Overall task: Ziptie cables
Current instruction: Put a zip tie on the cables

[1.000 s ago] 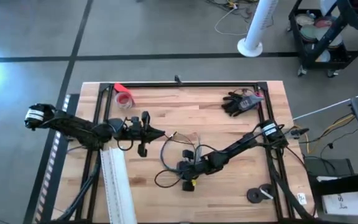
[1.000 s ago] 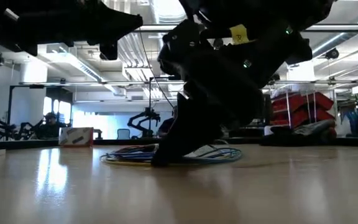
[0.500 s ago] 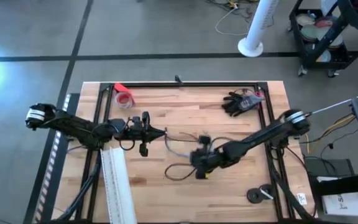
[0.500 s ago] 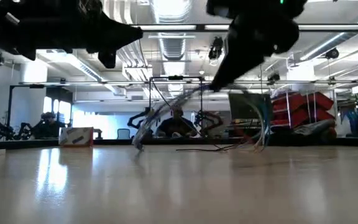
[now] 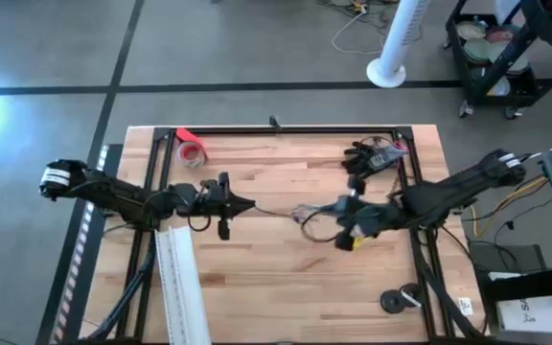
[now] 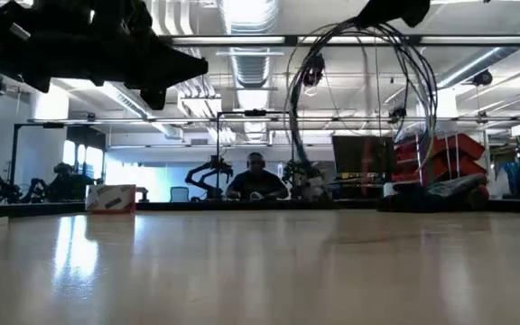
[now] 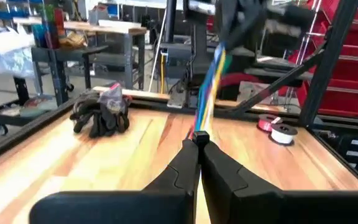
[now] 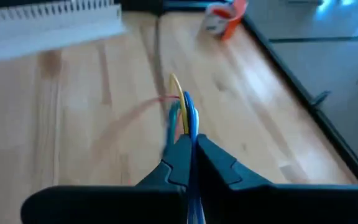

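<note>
The cables (image 5: 305, 213), a thin bundle of blue, yellow and green wires, hang from my right gripper over the middle of the table. In the low view they loop (image 6: 373, 63) in the air, clear of the tabletop. My left gripper (image 5: 249, 205) is shut on nothing; my right gripper (image 5: 341, 217) is shut on them farther right. In the left wrist view the bundle (image 7: 209, 84) hangs from the right gripper (image 7: 247, 18) beyond my fingertips. My left gripper is shut and empty, coming level from the table's left. The wires hang straight ahead of the fingers, lifted clear of the table. My right gripper pinches the bundle (image 8: 186, 124) between its two fingers, coming from the table's right. The wires leave the fingertips in line with them, and loose loops (image 6: 404, 63) hang beside the hold, off the table.
A long white slotted strip (image 5: 182, 287) lies at the near left. A red tape roll (image 5: 192, 150) sits far left, black gloves (image 5: 367, 158) far right, a black spool (image 5: 401, 299) near right. Black frame rails (image 5: 286, 130) border the table.
My right gripper has risen from the table's near middle and gone toward the right edge, carrying the cables. The coil that lay on the table is lifted clear and held by the right gripper alone, with loops hanging in the air.
</note>
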Robot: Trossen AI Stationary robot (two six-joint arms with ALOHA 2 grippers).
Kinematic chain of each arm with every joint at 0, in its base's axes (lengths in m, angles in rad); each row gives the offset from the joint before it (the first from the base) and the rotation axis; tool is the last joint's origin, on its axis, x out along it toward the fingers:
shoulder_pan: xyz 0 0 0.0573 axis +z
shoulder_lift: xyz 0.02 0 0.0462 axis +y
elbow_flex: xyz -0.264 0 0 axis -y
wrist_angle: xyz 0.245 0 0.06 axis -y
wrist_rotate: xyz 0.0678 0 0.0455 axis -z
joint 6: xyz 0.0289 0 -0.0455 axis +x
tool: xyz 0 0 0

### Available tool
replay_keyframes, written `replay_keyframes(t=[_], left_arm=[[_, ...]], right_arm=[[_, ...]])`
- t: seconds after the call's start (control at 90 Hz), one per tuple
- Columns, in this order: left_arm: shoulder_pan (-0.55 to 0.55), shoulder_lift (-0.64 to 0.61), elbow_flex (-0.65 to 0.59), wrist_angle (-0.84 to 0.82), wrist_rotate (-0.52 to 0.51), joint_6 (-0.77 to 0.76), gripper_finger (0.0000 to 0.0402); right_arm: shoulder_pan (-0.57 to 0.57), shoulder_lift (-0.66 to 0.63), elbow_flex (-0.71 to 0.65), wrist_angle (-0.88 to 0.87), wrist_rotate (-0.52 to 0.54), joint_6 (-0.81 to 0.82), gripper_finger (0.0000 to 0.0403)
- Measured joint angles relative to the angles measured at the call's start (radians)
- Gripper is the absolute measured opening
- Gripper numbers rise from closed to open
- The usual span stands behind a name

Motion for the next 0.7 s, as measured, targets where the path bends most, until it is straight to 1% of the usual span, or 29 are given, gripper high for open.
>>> replay_keyframes(t=[0.2,0.278,0.356,0.478,0.567,0.622,0.7], left_arm=[[0.000,0.084,-0.009,0.011,-0.041,-0.046,0.0000],[0.000,0.136,-0.009,0.055,-0.041,-0.060,0.0000],[0.000,0.193,-0.009,0.113,-0.041,-0.075,0.0000],[0.000,0.278,-0.009,0.174,-0.041,-0.099,0.0000],[0.000,0.334,-0.009,0.214,-0.041,-0.117,0.0000],[0.000,0.363,-0.009,0.244,-0.041,-0.125,0.0000],[0.000,0.396,-0.008,0.278,-0.041,-0.140,0.0000]], right_arm=[[0.001,-0.133,-0.028,0.009,0.001,-0.019,0.0000],[0.000,-0.158,-0.035,0.008,0.003,-0.019,0.0000],[0.000,-0.160,-0.046,0.014,0.035,-0.017,0.0000],[-0.002,-0.107,-0.092,0.052,0.061,-0.022,0.0000],[-0.002,-0.042,-0.137,0.133,0.057,-0.047,0.0000],[-0.002,0.010,-0.163,0.196,0.038,-0.055,0.0000],[-0.004,0.091,-0.186,0.260,-0.015,-0.063,0.0000]])
